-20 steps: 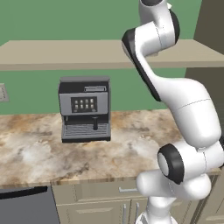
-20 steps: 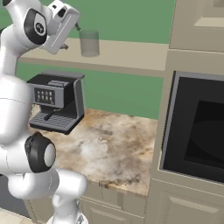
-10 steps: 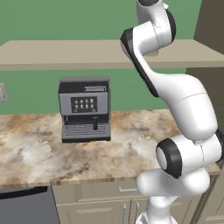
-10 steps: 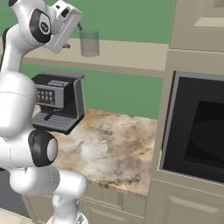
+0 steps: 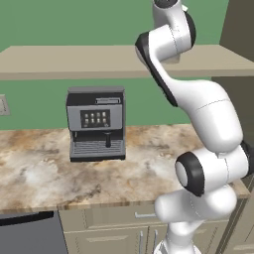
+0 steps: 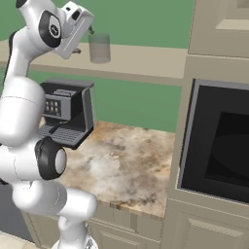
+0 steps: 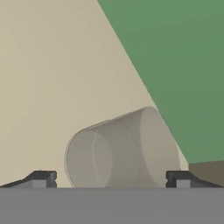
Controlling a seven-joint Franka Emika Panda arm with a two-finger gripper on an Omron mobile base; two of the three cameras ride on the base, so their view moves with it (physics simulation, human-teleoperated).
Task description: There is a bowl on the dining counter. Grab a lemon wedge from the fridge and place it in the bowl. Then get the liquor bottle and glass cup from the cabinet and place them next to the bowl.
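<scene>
Glass cup: clear, greyish, see-through tumbler, straight-sided, without handle. Stands upright on the beige shelf above the worktop, against the green wall. In the hand view, seen rolled sideways, rim and base showing through the wall, lying between the two dark fingertips.

Writing and labels: none legible. Small lit icons on the coffee machine's dark front panel, too small to read.

Gripper: raised to shelf height on the white arm, pointed toward the cup from its left in the right base view. Jaws spread wide, one tip at each side of the cup in the hand view, with a gap between tips and glass; holding nothing, contact not visible.

Surroundings: coffee machine on the marbled worktop, below and left of the cup; built-in dark oven in the cream cabinet at right.
</scene>
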